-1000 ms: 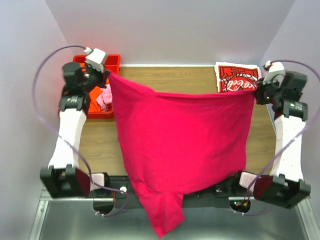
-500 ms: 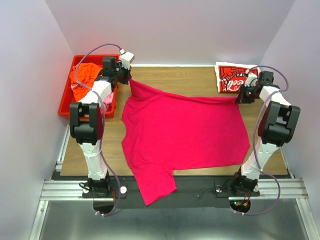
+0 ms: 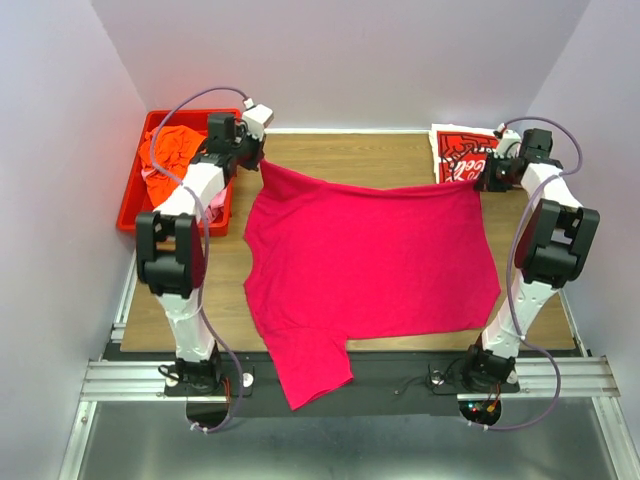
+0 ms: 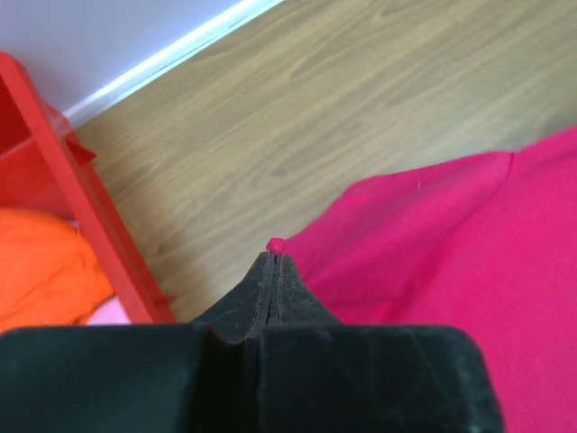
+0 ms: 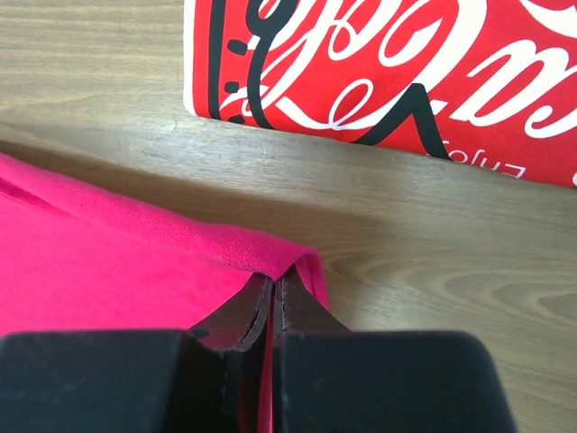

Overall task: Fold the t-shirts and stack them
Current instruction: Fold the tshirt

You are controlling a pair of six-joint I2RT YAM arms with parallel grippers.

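Observation:
The magenta-pink t-shirt (image 3: 370,255) lies spread over the wooden table, one sleeve hanging over the near edge. My left gripper (image 3: 262,160) is shut on its far left corner; the wrist view shows the jaws (image 4: 273,257) pinching a nub of the pink cloth (image 4: 451,244). My right gripper (image 3: 480,183) is shut on the far right corner, jaws (image 5: 275,287) closed on the hem (image 5: 135,244). The folded red-and-white Coca-Cola t-shirt (image 3: 468,155) (image 5: 397,63) lies at the far right corner, just beyond the right gripper. An orange t-shirt (image 3: 170,145) and a light pink one (image 3: 212,203) lie in the bin.
The red plastic bin (image 3: 135,205) stands on the table's far left corner; its wall shows in the left wrist view (image 4: 81,207). Bare wood (image 3: 340,150) runs along the back between the two grippers. White walls close in on three sides.
A second ago both arms held the shirt hanging in the air. They have since lowered it flat onto the table and drawn its far edge back and taut, both grips unchanged.

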